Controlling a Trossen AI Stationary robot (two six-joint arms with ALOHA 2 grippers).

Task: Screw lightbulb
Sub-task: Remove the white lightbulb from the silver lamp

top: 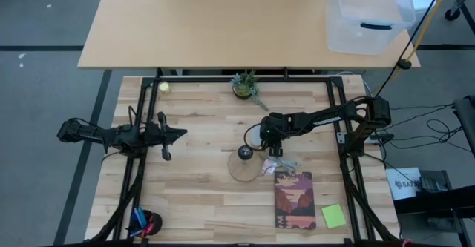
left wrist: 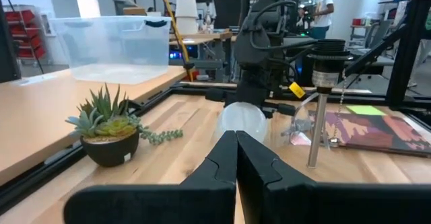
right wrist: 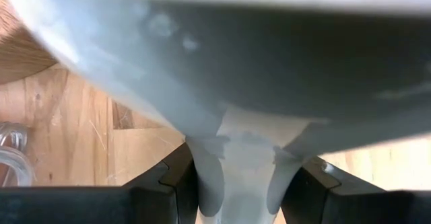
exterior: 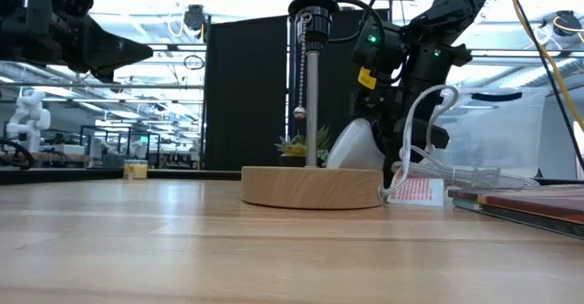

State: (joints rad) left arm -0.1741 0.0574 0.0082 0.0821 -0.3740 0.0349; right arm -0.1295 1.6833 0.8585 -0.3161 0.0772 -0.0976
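Note:
The white lightbulb [exterior: 354, 147] is caught in my right gripper [right wrist: 246, 180], just behind the lamp's round wooden base [exterior: 312, 186]. Its frosted globe [left wrist: 242, 120] points sideways to the left. The lamp's black socket [exterior: 313, 1] sits on top of a metal post, above the bulb. My left gripper [left wrist: 236, 158] hovers shut and level near the table's left side [top: 172, 136], holding nothing. My right gripper pinches the bulb's pale cone neck [right wrist: 246, 158] between its two fingers [right wrist: 180, 183], one on each side. The fingers slant steeply down from the table's right side. The globe hangs low to their left; the wooden base hides whether it touches the table.
A potted succulent [top: 246, 85] stands at the far middle and a small yellow-green ball [top: 164, 87] at the far left. A book [top: 294, 200] and a yellow note [top: 334, 216] lie near right. Clear packaging [exterior: 415, 190] lies beside the base. A plastic bin [top: 369, 13] sits on the far table.

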